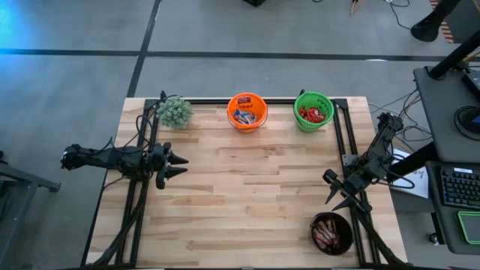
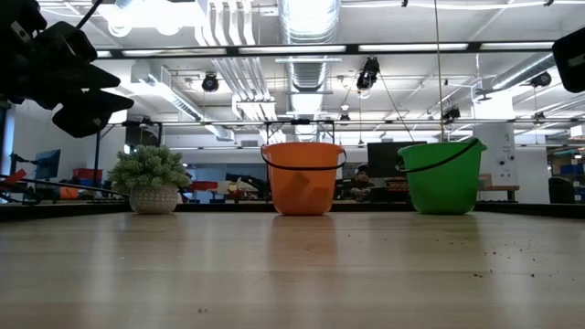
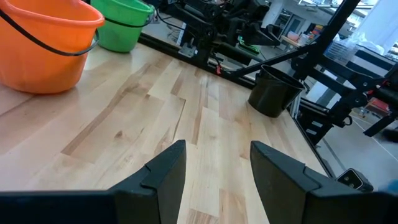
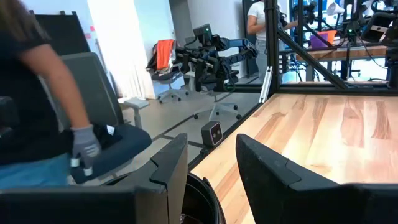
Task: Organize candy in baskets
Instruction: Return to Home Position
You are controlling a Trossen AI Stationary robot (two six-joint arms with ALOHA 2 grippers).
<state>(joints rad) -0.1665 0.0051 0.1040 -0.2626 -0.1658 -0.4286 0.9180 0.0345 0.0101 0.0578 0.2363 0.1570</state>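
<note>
Left gripper [image 1: 180,166]: over the left part of the table [image 1: 247,195], level with its middle. Its two dark, wedge-shaped fingers [image 3: 163,174] are spread well apart. They hold nothing and touch nothing, and bare planks show between them.

Right gripper [image 1: 341,202]: at the right edge of the table, just above the black bowl [image 1: 314,227] and pointing toward it. Its fingers [image 4: 163,168] are likewise parted with nothing between them, and in the right wrist view the bowl's rim [image 4: 202,190] shows in the gap.

Candy: all of it lies in the three containers. Blue-and-white candy [image 1: 244,116] sits in the orange pail [image 1: 232,105] at the far edge. Red candy [image 1: 313,115] sits in the green pail [image 1: 298,102] beside it. Pinkish-red, shiny candy [image 1: 328,234] sits in the black bowl at the near right corner.

The pails are smooth plastic, round and slightly tapered, each with a thin dark wire handle. The table is pale wood, laid in long strips. A fuzzy grey-green plant [image 1: 174,111] in a small white pot stands at the far left corner. Beyond the table, a standing person's gloved hand [image 4: 84,149] is visible.
</note>
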